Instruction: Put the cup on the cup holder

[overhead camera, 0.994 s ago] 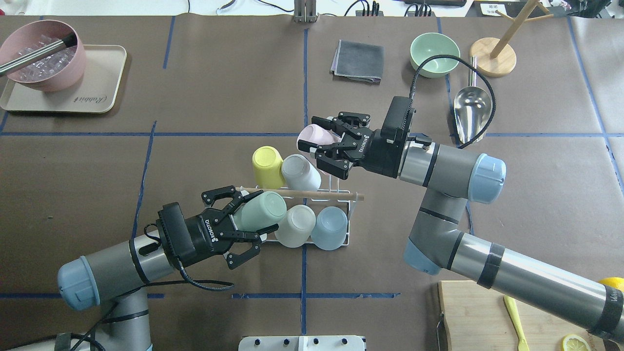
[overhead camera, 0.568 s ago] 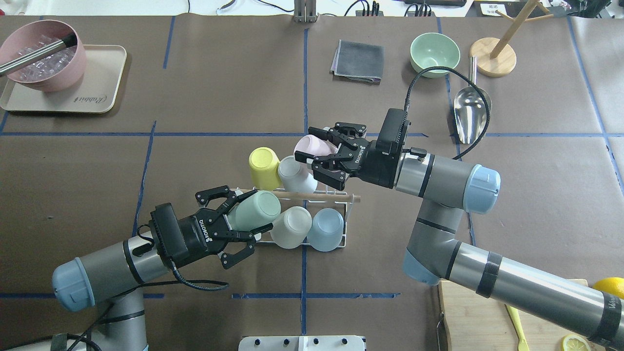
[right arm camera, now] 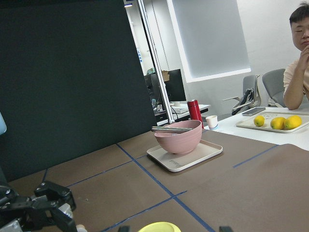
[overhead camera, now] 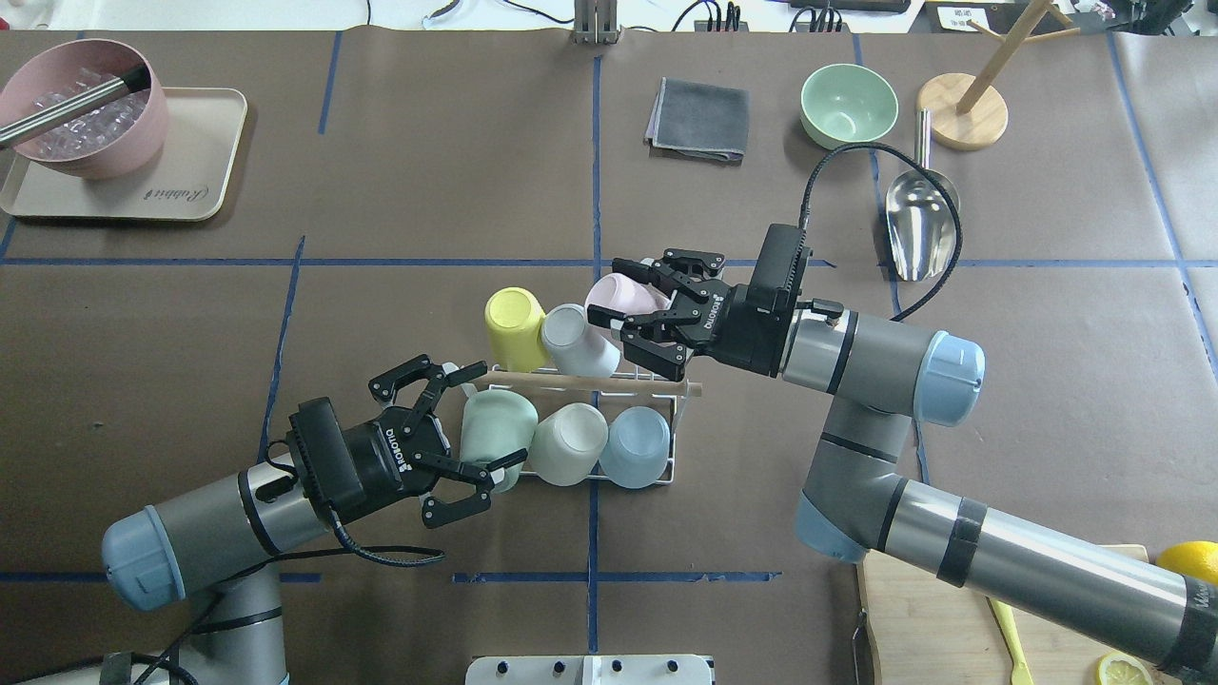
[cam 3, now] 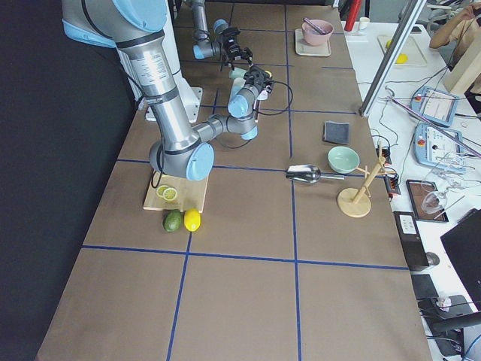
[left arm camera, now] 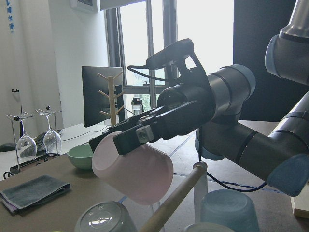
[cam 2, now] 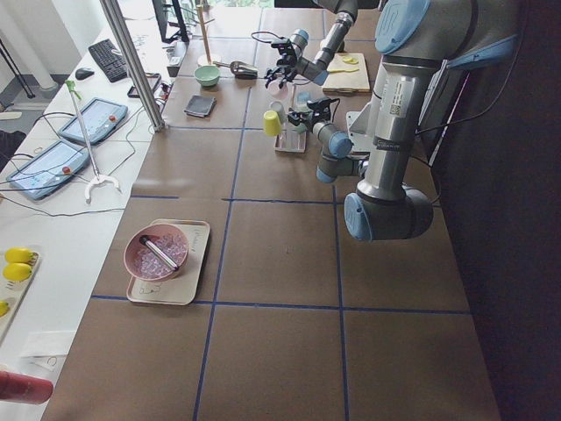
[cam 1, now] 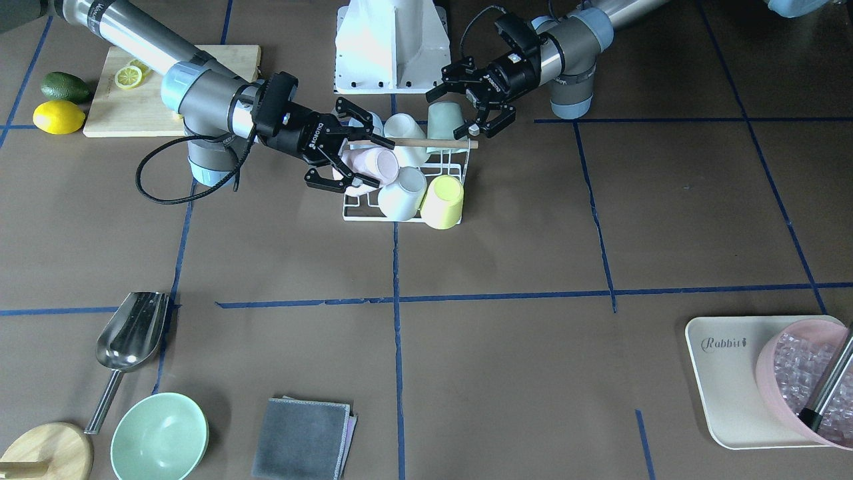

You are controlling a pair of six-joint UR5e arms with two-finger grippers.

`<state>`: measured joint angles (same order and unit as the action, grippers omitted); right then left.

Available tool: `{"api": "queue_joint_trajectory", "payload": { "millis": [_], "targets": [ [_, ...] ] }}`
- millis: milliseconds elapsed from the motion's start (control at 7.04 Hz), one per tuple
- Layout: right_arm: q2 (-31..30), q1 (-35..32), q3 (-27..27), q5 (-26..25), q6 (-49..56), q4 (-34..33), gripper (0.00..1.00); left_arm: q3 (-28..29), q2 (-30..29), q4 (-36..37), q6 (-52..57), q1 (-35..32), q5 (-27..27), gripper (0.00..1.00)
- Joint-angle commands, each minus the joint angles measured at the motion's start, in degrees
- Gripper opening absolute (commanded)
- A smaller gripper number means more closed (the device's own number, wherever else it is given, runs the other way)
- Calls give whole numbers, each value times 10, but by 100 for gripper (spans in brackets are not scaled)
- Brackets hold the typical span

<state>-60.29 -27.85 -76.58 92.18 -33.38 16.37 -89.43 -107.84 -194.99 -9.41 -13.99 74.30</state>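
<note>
Front view: the right gripper (cam 1: 378,163) is clamped on a tilted pink cup (cam 1: 365,164), with the wire rack (cam 1: 351,207) just under its fingertips.

Overhead: the left gripper (overhead camera: 500,411) is spread wide. A green cup (overhead camera: 497,435) sits on the rack between its fingers, the near fingertip just beside the cup and the far one apart.

Left wrist view: ahead of this gripper, the right one's fingers (left arm camera: 145,132) pinch the pink cup above the rack's wooden rod (left arm camera: 178,198).

A green bowl (overhead camera: 849,95): beside it a wooden stand (overhead camera: 962,111), near it a metal scoop (overhead camera: 919,224) and a grey cloth (overhead camera: 697,119).
</note>
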Motion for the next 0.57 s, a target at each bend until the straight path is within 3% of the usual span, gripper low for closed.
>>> {"api": "queue_joint_trajectory", "payload": {
  "millis": [0,426],
  "targets": [
    [0,5,6,0,1,9,100,0,-1,0,0,1,-1,100],
    [3,-18,-1,11,2,3,100,-7,-3,0,-1,1,-1,100]
  ]
}}
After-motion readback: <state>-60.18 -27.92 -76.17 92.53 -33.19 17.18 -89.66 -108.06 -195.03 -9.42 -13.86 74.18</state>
